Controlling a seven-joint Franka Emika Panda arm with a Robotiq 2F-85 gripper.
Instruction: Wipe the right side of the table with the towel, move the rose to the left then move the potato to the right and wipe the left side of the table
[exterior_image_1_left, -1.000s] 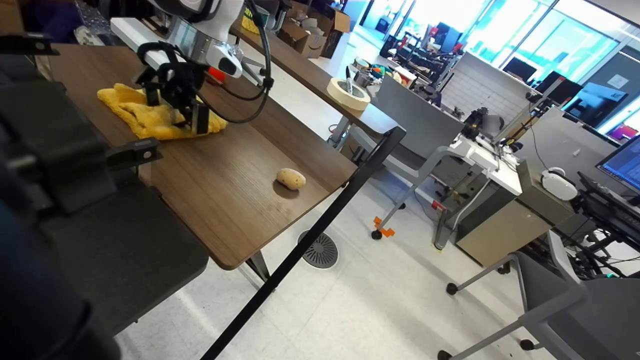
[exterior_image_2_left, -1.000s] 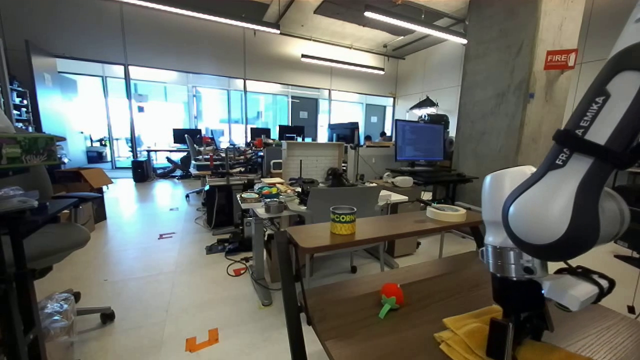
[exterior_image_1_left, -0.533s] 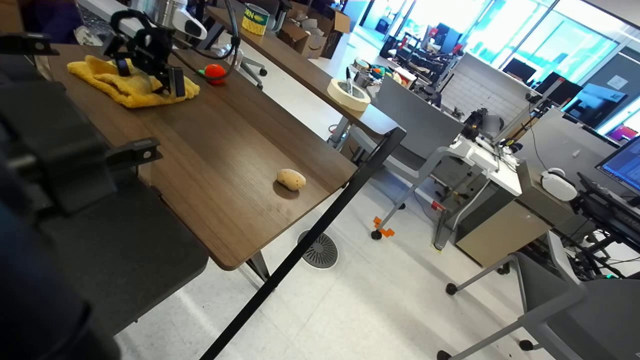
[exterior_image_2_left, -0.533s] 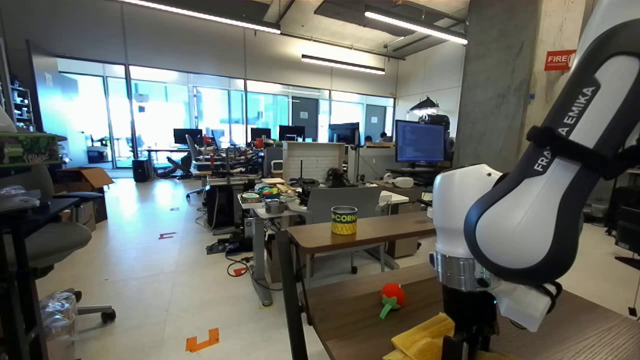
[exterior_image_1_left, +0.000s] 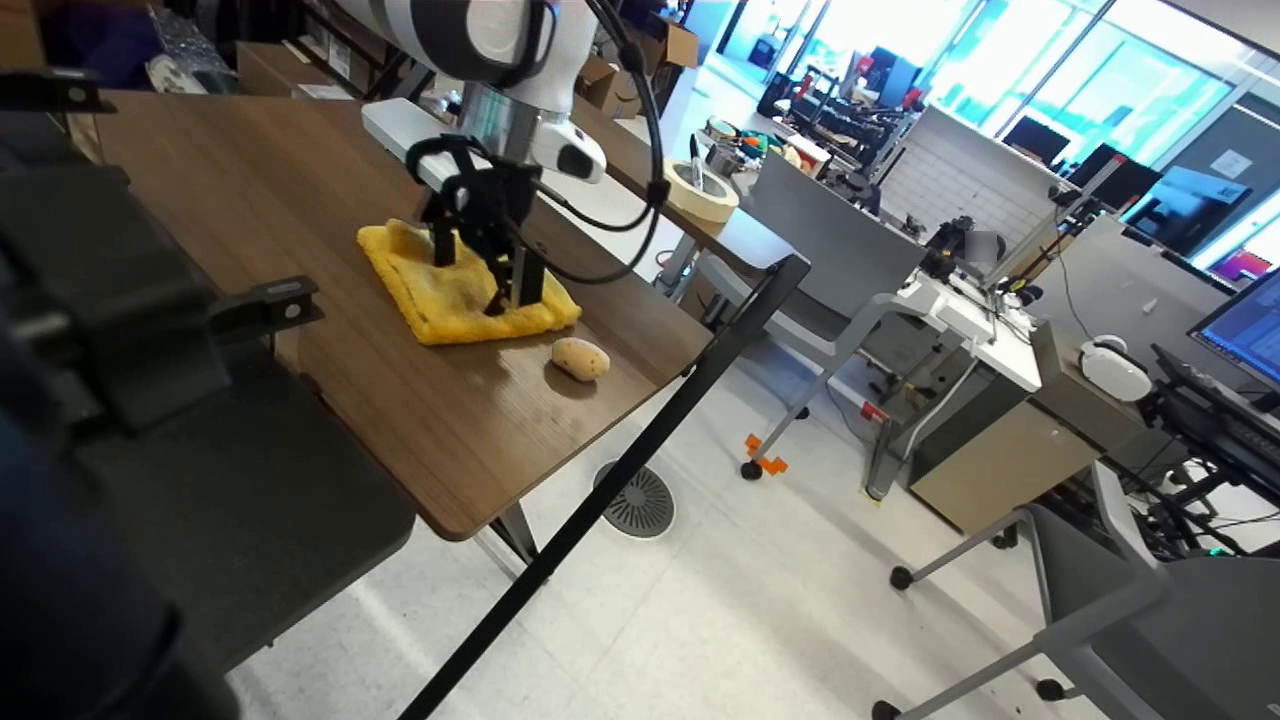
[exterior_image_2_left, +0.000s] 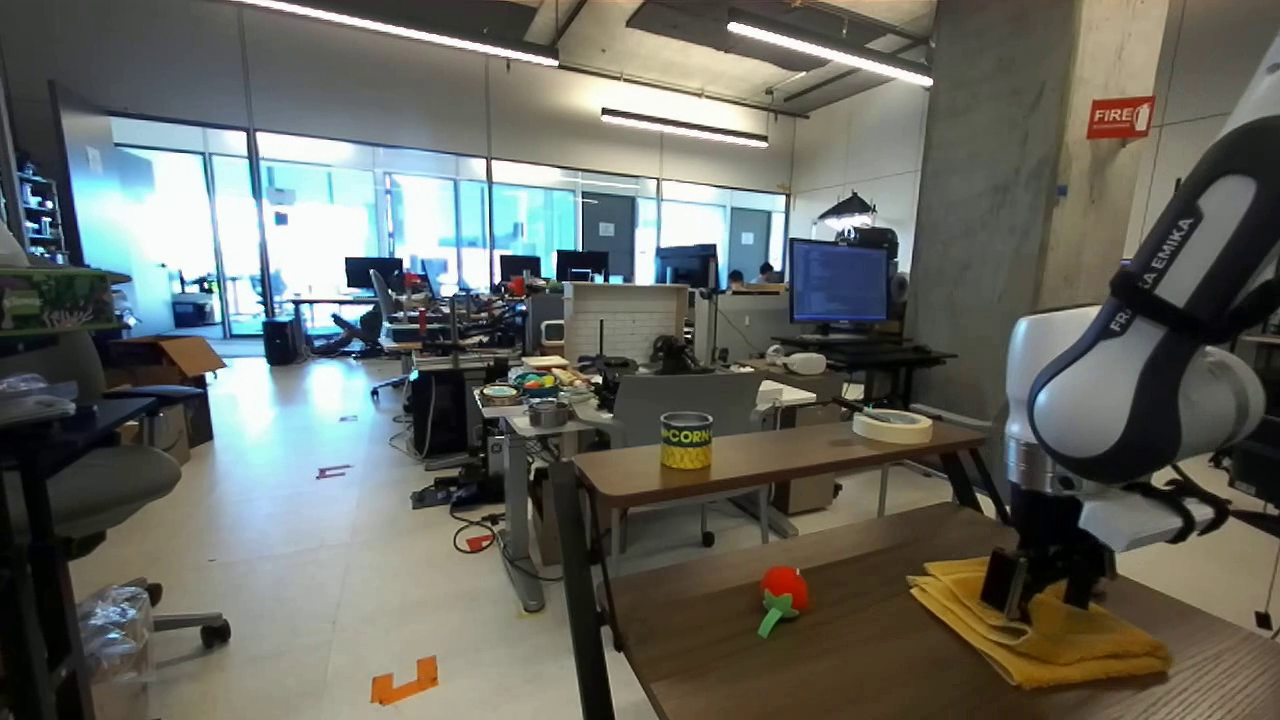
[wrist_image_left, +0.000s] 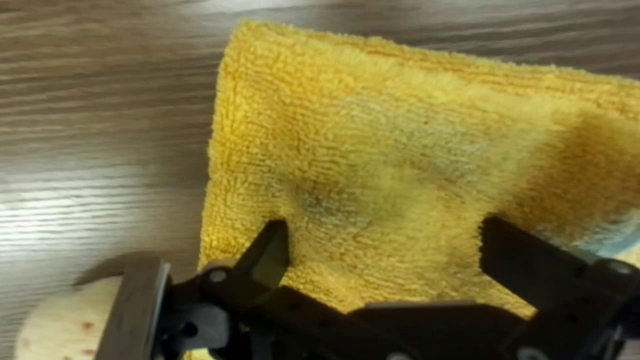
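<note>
You've just swept the yellow towel (wrist_image_left: 390, 165) along the bench (exterior_image_1_left: 420, 415) to just beside the potato (exterior_image_1_left: 580, 359), jaws spread and pressing rather than gripping, so wiping looks underway.

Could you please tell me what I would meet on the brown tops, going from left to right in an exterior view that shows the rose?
Corn can, rose, roll of tape, towel. The gripper overlaps the towel, so I leave it out.
</note>
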